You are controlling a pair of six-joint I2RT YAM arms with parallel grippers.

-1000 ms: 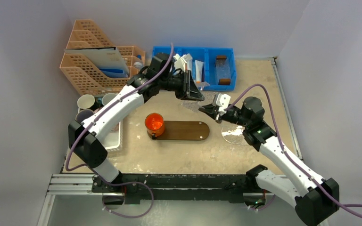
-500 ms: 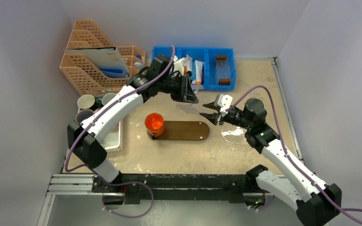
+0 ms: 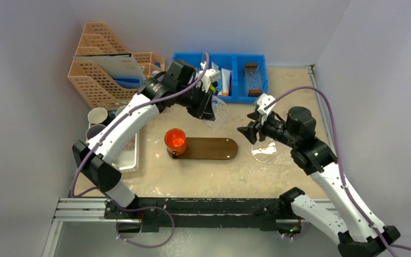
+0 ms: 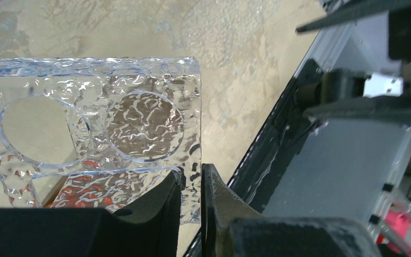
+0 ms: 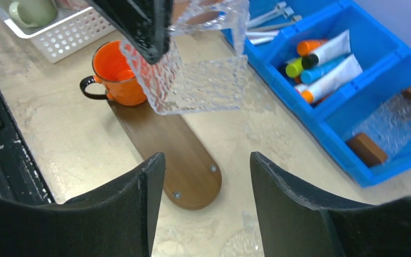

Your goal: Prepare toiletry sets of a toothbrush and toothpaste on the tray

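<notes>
Our left gripper (image 4: 191, 179) is pinching a clear, rippled block (image 4: 93, 134) with two round holes near the dark-brown, round-ended wooden tray (image 3: 210, 149).

Soft, even light is falling from above, leaving only faint shadows on the pale table (image 3: 219, 174), while the clear rippled block (image 4: 139, 80) is glinting and warping whatever is lying behind it, and the right tool (image 5: 206, 158) is looming dark and slightly blurred at its view's bottom edge.
</notes>
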